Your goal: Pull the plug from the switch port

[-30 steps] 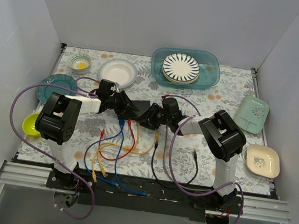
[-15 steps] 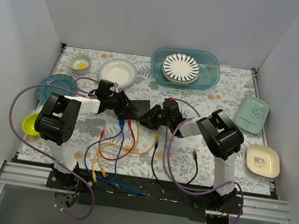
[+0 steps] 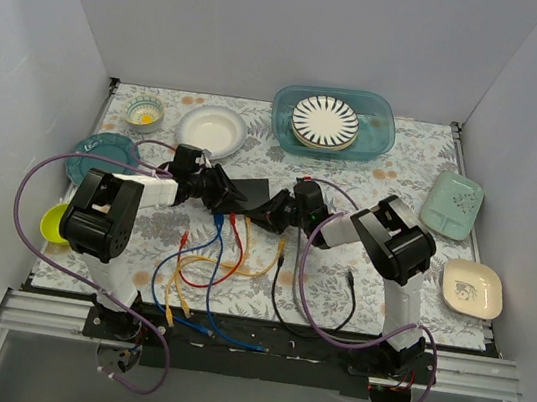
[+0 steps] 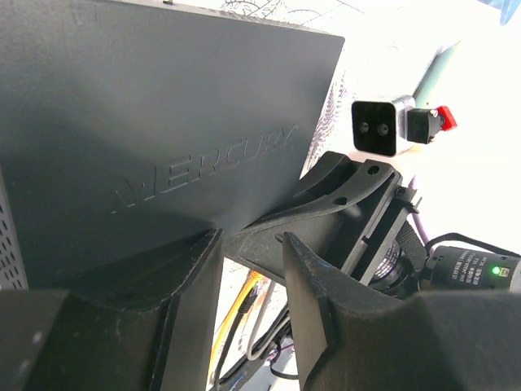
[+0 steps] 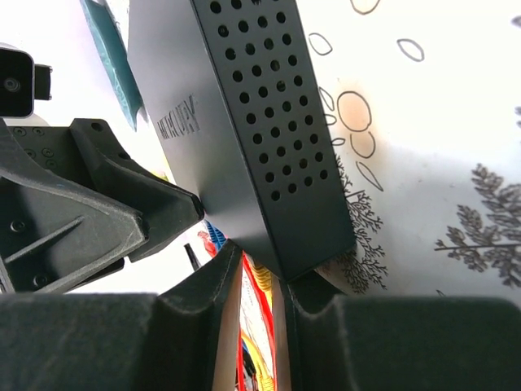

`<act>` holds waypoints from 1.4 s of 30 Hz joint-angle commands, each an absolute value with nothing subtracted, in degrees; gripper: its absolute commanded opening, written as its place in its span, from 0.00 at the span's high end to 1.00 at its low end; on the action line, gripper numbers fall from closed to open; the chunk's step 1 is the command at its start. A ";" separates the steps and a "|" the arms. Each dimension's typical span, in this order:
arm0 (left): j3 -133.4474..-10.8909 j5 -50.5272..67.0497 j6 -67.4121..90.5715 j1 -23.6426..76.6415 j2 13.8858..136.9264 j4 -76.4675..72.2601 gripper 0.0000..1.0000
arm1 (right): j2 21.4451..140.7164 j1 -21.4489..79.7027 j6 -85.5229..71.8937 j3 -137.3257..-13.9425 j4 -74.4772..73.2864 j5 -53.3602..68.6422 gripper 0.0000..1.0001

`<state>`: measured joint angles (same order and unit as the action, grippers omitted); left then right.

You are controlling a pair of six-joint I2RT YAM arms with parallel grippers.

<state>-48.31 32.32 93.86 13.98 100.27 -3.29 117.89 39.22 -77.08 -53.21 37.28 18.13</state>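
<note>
Switch (image 5: pixel 244 122), a flat matte black box, is looking light and stiff. I'm wanting the hard yellow plug (image 3: pixel 233 220) between my right gripper (image 5: pixel 256 281)'s narrowly spread jaws. Whether my left gripper (image 4: pixel 252 244) is pinching anything, I cannot tell.

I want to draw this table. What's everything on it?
flat matte black box switch: one, black, middle
thin cables: several, blue red yellow black, front
clear plastic tub: one, teal, back
striped plate: one, black-and-white, in tub
round bowl: one, white, back left
patterned bowl: one, teal-and-white, back-left corner
round plate: one, teal, left
small bowl: one, yellow-green, left edge
square tray: one, mint, right
shallow dish: one, cream, right edge
left fingers: two, black, by switch
right fingers: two, black, by switch
</note>
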 commanded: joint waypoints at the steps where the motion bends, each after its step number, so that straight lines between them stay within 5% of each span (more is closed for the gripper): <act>1: -46.06 28.74 92.02 13.71 100.02 1.23 0.64 | 119.00 38.85 -75.42 -51.86 38.24 16.87 0.93; 15: -46.67 29.00 93.87 13.62 101.95 0.26 0.64 | 116.99 39.02 -61.53 -46.24 29.88 27.16 0.99; 28: -46.93 28.21 93.25 12.13 99.32 0.35 0.64 | 91.15 31.02 -36.93 -40.51 2.12 9.32 0.99; 33: -46.85 28.13 93.78 11.87 97.91 -1.58 0.63 | 87.80 33.13 -36.30 -46.04 4.75 8.00 0.61; 42: -48.25 24.17 94.13 10.72 92.64 -0.35 0.61 | 100.53 38.58 -39.28 -61.25 9.05 18.44 0.56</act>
<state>-48.21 27.92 94.85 11.81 96.86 -1.67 93.38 37.23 -37.69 -57.91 5.74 11.81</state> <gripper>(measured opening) 0.384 0.436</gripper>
